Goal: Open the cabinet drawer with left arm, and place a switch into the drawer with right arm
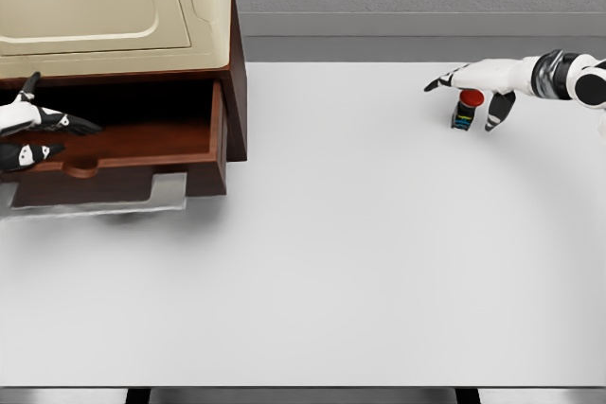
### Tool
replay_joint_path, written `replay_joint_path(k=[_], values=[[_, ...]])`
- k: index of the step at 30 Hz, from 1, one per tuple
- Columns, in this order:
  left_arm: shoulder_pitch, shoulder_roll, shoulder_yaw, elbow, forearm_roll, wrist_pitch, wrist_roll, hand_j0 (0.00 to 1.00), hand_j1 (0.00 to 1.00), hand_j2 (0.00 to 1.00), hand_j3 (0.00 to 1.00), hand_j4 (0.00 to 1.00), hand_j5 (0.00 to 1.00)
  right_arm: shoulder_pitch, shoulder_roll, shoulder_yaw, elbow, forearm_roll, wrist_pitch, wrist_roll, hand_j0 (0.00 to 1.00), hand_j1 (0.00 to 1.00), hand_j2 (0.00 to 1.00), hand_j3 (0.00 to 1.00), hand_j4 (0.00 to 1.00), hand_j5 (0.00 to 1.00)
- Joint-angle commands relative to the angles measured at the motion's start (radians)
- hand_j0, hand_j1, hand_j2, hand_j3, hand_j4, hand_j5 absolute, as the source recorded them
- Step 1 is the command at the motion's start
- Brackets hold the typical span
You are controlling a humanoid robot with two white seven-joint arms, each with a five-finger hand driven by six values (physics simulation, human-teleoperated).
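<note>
Drawer (142,144) already stands pulled out beside your spread, empty left hand (33,134), so you are on the pickup: your right hand (478,82) hovers spread over the switch (465,111) just beneath its palm, and must close on it next.

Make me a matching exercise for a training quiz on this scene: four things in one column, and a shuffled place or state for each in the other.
Things:
1. drawer
2. switch
3. left robot hand
4. right robot hand

Places or states:
A. hovering over the switch, fingers spread
B. pulled open below the cabinet top
C. standing on the white table, red cap up
D. at the drawer, by the picture's left edge

Pairs: 1-B, 2-C, 3-D, 4-A
</note>
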Motion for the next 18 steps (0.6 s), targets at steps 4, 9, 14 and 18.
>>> replay_joint_path(k=[4, 9, 14, 18], values=[[0.004, 0.012, -0.042, 0.001, -0.066, -0.042, -0.035, 0.98, 0.98, 0.98, 0.98, 0.98, 0.98, 0.0, 0.001, -0.003, 0.005, -0.003, 0.003, 0.0, 1.0, 1.0, 1.0, 1.0, 1.0, 1.0], [-0.005, 0.07, -0.039, 0.001, 0.007, -0.105, -0.077, 0.98, 0.98, 0.98, 0.98, 0.98, 0.98, -0.002, 0.001, -0.003, 0.003, -0.003, 0.003, 0.0, 1.0, 1.0, 1.0, 1.0, 1.0, 1.0], [-0.03, 0.113, -0.02, 0.001, 0.104, -0.154, -0.154, 0.98, 0.98, 0.98, 0.98, 0.98, 0.98, -0.002, 0.0, -0.003, 0.003, -0.003, 0.003, 0.0, 1.0, 1.0, 1.0, 1.0, 1.0, 1.0], [-0.053, 0.131, 0.014, 0.001, 0.165, -0.16, -0.231, 0.98, 0.98, 0.98, 0.98, 0.98, 0.98, -0.008, -0.003, -0.004, 0.003, -0.003, 0.003, 0.0, 1.0, 1.0, 1.0, 1.0, 1.0, 1.0]])
